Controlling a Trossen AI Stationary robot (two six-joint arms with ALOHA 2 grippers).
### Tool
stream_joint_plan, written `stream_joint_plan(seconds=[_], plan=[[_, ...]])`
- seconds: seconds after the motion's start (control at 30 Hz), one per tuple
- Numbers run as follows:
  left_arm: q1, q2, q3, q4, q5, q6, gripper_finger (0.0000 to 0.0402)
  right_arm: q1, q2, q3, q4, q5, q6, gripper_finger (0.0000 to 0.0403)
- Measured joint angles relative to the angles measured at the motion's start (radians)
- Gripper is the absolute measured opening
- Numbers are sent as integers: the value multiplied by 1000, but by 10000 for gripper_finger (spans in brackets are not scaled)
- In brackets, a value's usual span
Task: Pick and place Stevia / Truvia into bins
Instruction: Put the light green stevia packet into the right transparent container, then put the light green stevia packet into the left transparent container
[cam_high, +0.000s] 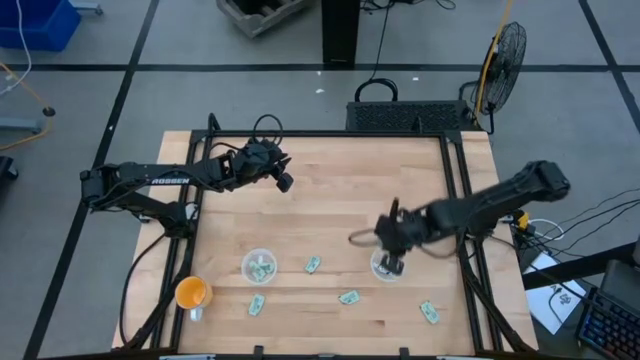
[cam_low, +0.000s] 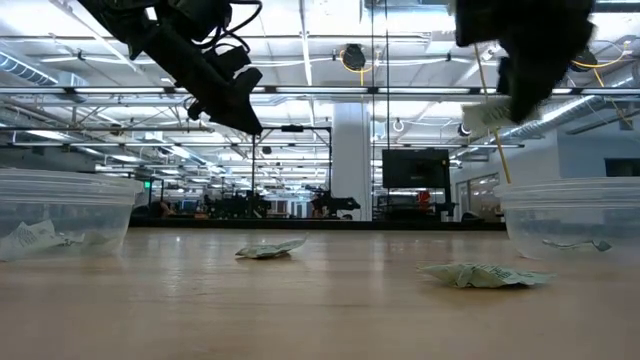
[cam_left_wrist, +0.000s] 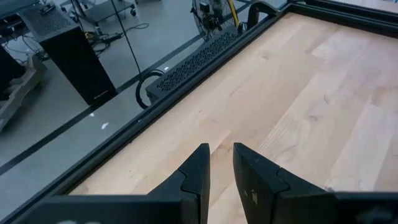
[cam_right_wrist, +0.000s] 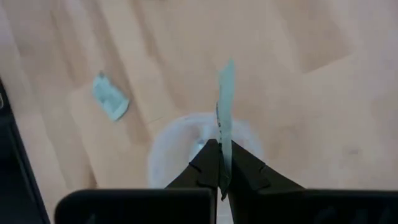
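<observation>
My right gripper (cam_high: 390, 262) (cam_right_wrist: 220, 149) hangs over the right clear cup (cam_high: 377, 270) (cam_right_wrist: 180, 140), shut on one pale green packet (cam_right_wrist: 226, 87). In the low view this packet (cam_low: 488, 116) shows under the gripper, above that cup (cam_low: 575, 215). The left clear cup (cam_high: 259, 267) (cam_low: 60, 215) has packets lying in it. Several more packets lie flat on the wood (cam_high: 312, 265) (cam_high: 348, 297) (cam_high: 257, 304) (cam_high: 429, 313). My left gripper (cam_high: 284, 181) (cam_left_wrist: 221, 152) waits high over the table's far left part, its fingers a narrow gap apart, touching nothing. My right gripper pinches the packet between its two fingers at one end (cam_right_wrist: 222, 135), coming from above and pointing down. The packet shows edge-on and sticks out past the fingertips, its free end (cam_right_wrist: 228, 67) lifted clear above the cup.
An orange cup (cam_high: 192, 293) stands near the table's near-left corner. A dark frame (cam_high: 330, 134) runs along the table's edges. The broad far half of the wooden top (cam_high: 340, 190) is bare. A fan (cam_high: 500, 55) stands beyond the far right corner.
</observation>
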Motion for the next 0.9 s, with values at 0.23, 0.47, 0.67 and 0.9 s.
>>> stream_joint_plan(seconds=[0.23, 0.47, 0.67, 0.9], plan=[[0, 0, 0, 1, 1, -38, 76, 54, 32, -123, 66, -62, 134, 8], [-1, 0, 0, 1, 51, -55, 76, 53, 31, -132, 81, -77, 63, 52], [0, 0, 0, 1, 51, -56, 76, 52, 31, -132, 83, -74, 27, 94], [-3, 0, 0, 1, 52, -58, 76, 24, -2, -132, 189, -71, -16, 109]])
